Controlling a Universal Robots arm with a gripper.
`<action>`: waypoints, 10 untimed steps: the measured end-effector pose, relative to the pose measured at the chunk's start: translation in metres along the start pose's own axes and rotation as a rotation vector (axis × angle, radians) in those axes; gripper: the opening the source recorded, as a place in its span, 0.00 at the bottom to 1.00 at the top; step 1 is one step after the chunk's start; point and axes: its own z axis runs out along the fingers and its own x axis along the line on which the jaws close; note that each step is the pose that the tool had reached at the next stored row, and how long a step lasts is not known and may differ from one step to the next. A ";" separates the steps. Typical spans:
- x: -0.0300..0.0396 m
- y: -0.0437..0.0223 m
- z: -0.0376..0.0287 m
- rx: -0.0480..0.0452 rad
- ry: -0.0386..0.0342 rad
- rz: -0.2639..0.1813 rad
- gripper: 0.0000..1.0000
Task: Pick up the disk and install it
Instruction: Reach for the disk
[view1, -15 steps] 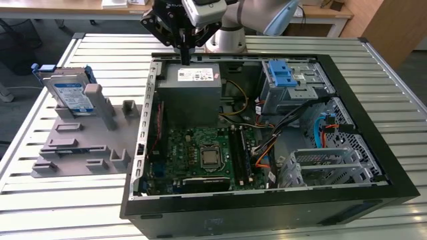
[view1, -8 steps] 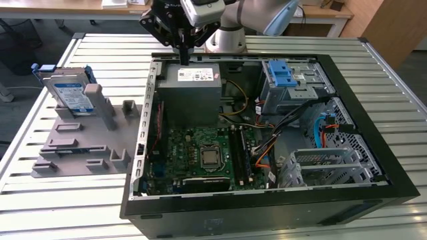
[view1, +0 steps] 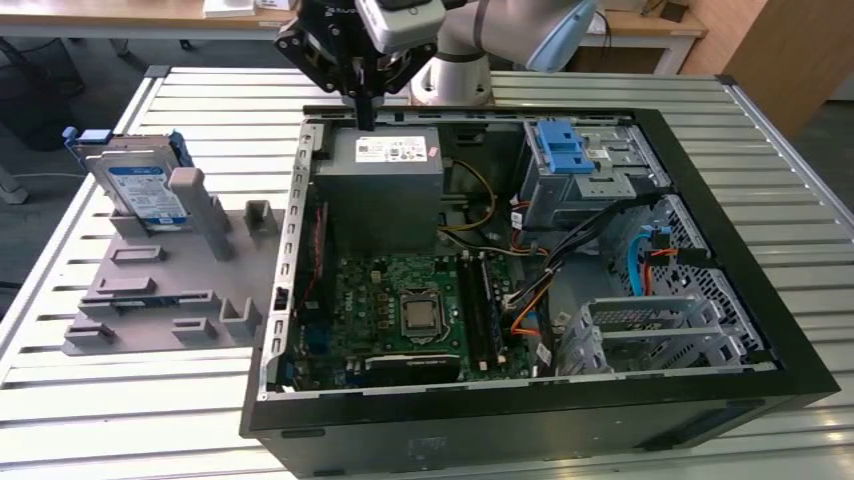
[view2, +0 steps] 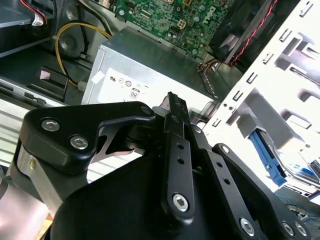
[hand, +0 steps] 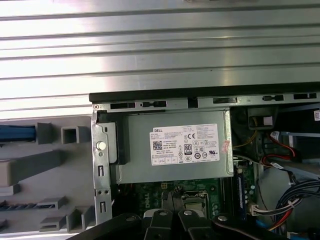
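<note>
The gripper (view1: 362, 120) hangs over the far edge of the open computer case (view1: 534, 432), just above the grey power supply (view1: 387, 185). Its 2 fingers (view2: 175, 145) are pressed together and hold nothing. The disk (view1: 144, 190) stands upright in the grey holder (view1: 147, 300) on the table (view1: 147, 420), at the exterior view's left, well apart from the gripper.
</note>
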 end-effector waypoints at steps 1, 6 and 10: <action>0.0002 0.0000 0.0000 0.0000 0.0000 0.000 0.11; 0.0016 -0.0001 -0.0001 0.0001 0.0000 0.000 0.11; 0.0025 -0.0002 -0.0001 0.0000 0.0000 0.000 0.11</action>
